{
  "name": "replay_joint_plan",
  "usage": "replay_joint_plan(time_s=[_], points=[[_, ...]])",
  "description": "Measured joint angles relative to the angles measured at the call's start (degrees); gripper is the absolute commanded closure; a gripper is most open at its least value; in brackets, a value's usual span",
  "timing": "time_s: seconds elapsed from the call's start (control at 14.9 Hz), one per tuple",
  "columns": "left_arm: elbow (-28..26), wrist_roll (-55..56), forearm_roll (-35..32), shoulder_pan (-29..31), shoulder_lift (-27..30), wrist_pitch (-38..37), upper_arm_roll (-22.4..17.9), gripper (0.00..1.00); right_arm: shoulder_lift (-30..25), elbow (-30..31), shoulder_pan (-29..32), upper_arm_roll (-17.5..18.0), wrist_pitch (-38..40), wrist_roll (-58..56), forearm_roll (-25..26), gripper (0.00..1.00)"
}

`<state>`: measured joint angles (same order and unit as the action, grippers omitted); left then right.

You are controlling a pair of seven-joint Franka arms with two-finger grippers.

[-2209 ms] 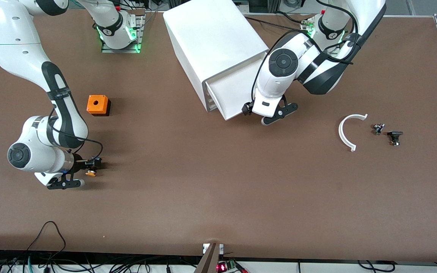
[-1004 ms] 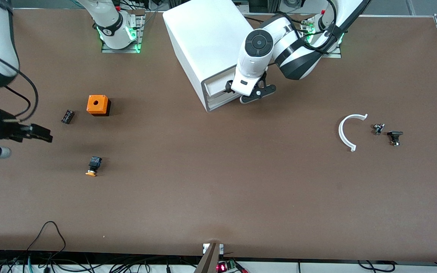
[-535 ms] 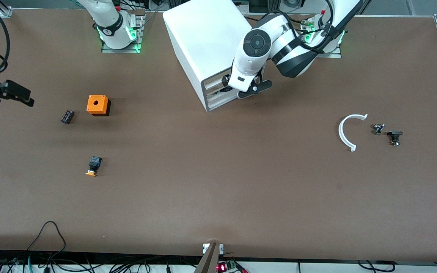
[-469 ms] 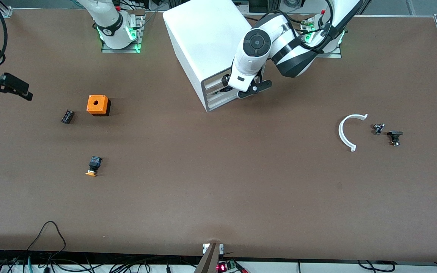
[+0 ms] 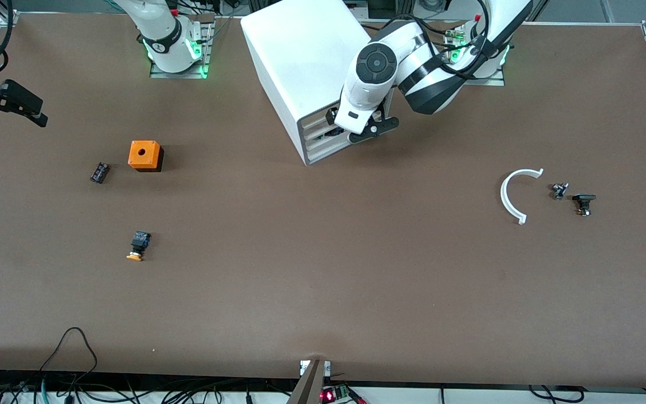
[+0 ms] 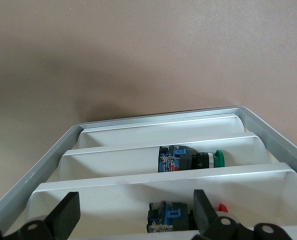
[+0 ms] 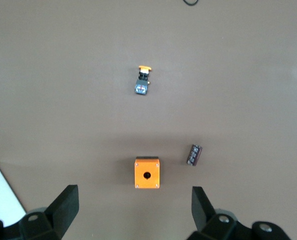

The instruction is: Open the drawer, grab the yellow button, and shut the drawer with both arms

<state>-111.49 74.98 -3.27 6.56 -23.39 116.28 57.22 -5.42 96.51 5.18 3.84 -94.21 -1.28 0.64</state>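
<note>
**Button out on the brown table**

The button had a little orange-yellow cap and a short black body with a blue mark. It lay on its side on the plain brown table, nearer the front camera than the orange cube. The right gripper hung spread wide and empty over the table's edge. The left gripper was spread too, right at the white drawer cabinet, perhaps touching it.

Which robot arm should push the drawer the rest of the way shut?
Probably the left arm. Its open left gripper is right at the cabinet's drawer front. The open right gripper hangs high at the table's right-arm end; the button lies out on the table.
</note>
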Motion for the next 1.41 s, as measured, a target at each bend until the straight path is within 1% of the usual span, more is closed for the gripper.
replay_joint_plan(time_s=[0.13,0.2,0.8,0.94,1.07,1.2,1.41], points=[[0.0,0.0,0.0,0.0,0.0,0.0,0.0,0.0,-1.5,3.3,0.0,0.0,-2.5,0.2,0.0,0.0],[0.0,0.0,0.0,0.0,0.0,0.0,0.0,0.0,-1.7,3.8,0.0,0.0,-2.8,0.4,0.0,0.0],[0.7,-0.1,0.0,0.3,0.0,-0.6,0.0,0.0,-1.7,3.6,-0.1,0.5,-2.5,1.2,0.0,0.0],[2.5,-0.1,0.0,1.1,0.0,-2.4,0.0,0.0,-1.7,3.6,-0.2,0.6,-2.4,1.2,0.0,0.0],[5.7,-1.2,-0.7,3.3,0.2,-6.9,-0.1,0.0,-1.7,3.6,-0.3,0.7,-2.4,1.1,0.0,0.0],[9.5,-4.5,-3.2,5.5,0.3,-11.9,-0.1,0.0,-1.7,3.5,-0.3,0.7,-2.4,0.9,0.0,0.0],[13.8,-9.8,-7.0,8.2,0.4,-15.7,-0.1,0.0,-1.7,3.5,-0.3,0.7,-2.4,0.9,0.0,0.0]])
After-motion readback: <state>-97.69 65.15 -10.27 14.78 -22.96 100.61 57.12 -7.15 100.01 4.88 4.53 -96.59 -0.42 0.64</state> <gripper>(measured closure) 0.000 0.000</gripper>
